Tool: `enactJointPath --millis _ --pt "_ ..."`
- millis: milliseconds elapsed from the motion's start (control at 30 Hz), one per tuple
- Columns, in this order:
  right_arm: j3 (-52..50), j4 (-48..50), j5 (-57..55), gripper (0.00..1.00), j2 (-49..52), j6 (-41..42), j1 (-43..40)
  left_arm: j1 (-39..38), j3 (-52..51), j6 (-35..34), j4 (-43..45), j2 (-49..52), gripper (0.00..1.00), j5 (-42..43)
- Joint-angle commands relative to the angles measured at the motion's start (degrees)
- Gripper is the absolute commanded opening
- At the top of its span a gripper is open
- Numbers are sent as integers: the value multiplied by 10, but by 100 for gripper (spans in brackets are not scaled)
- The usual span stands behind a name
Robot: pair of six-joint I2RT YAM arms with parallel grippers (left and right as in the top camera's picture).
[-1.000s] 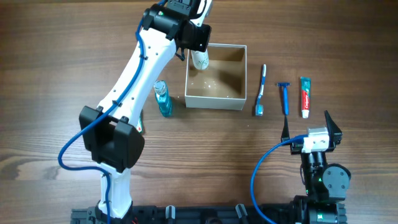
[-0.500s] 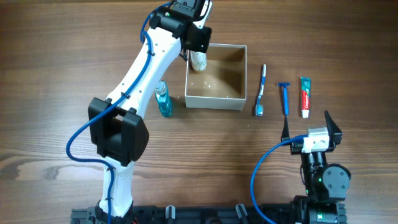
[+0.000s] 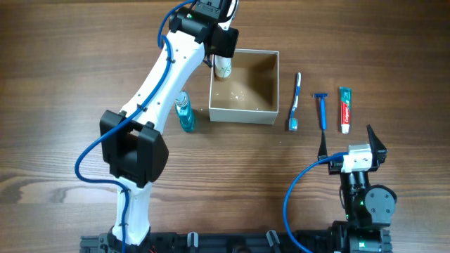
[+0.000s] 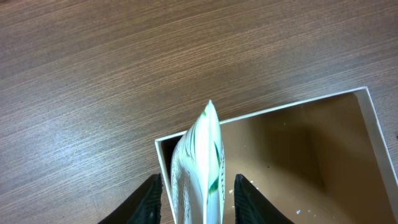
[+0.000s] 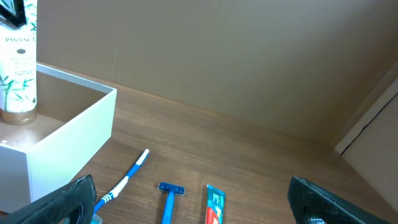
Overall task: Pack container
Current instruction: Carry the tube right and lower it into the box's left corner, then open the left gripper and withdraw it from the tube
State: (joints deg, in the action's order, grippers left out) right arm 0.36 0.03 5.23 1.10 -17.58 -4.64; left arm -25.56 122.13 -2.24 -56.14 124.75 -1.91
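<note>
The container (image 3: 243,115) is a square white box with a tan inside, at the table's back middle. A white tube with green leaf print (image 3: 224,71) stands in its back left corner. My left gripper (image 3: 222,60) is over that corner. In the left wrist view my fingers (image 4: 196,190) flank the tube (image 4: 199,155) with a narrow gap on each side, just inside the container wall (image 4: 273,112). The right wrist view shows the tube (image 5: 18,74) upright, cap down, in the container (image 5: 74,124). My right gripper (image 3: 348,142) is open and empty near the front right.
A blue mouthwash bottle (image 3: 184,111) lies left of the container. A toothbrush (image 3: 295,102), a blue razor (image 3: 321,110) and a toothpaste tube (image 3: 344,109) lie in a row to its right. They also show in the right wrist view: toothbrush (image 5: 124,177), razor (image 5: 169,199), toothpaste (image 5: 213,205).
My left arm has shifted slightly and the tube now stands a little further into the container's back left corner. The right arm has not moved.
</note>
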Motion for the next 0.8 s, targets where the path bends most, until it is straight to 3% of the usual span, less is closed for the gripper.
enactJointPath --millis 0,233,533,633,767 --pt "-1 2 -10 100 -5 11 2 -2 16 0 16 0 42 -8" --pt "-1 2 -10 100 -5 11 2 -1 16 0 64 -29 52 -8" --pt "-1 2 -10 100 -5 11 2 18 16 3 76 -116 54 -18" --pt "-1 2 -10 100 -5 11 2 29 16 3 40 -150 55 -34" --pt "-1 2 -10 100 -5 11 2 55 16 5 -87 -193 56 -38"
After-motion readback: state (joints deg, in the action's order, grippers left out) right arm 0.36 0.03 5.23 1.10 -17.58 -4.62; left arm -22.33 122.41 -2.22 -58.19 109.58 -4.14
